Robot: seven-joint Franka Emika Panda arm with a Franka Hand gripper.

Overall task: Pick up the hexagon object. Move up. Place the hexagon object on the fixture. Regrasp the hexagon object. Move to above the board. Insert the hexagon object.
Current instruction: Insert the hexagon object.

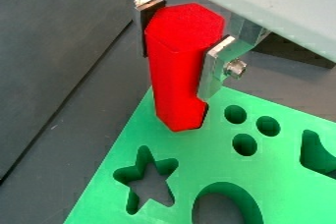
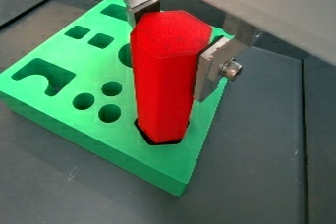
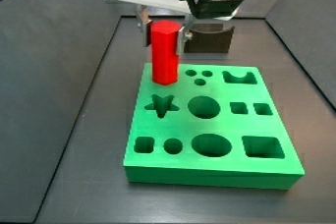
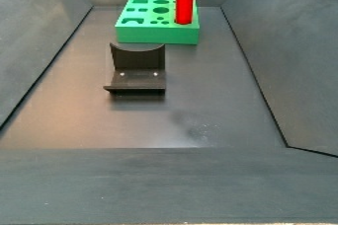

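The hand [image 2: 178, 39] grips the upper part of the bright red hexagonal peg [image 2: 165, 81] between 2 silver fingers [image 2: 217, 63], holding it upright with its lower end just over a corner hole of the thick green board [image 2: 59, 66], well apart from the dark fixture [image 4: 136, 68].

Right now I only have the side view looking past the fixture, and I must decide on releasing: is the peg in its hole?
Observer: In a wrist view the peg has its lower end just over the corner hole of the board, not yet in it.
Operator: Upright?
Observer: Yes, a side view shows it vertical, next to the star hole.
Operator: Gripper?
Observer: The gripper is at the peg's upper part, fingers clamping it.
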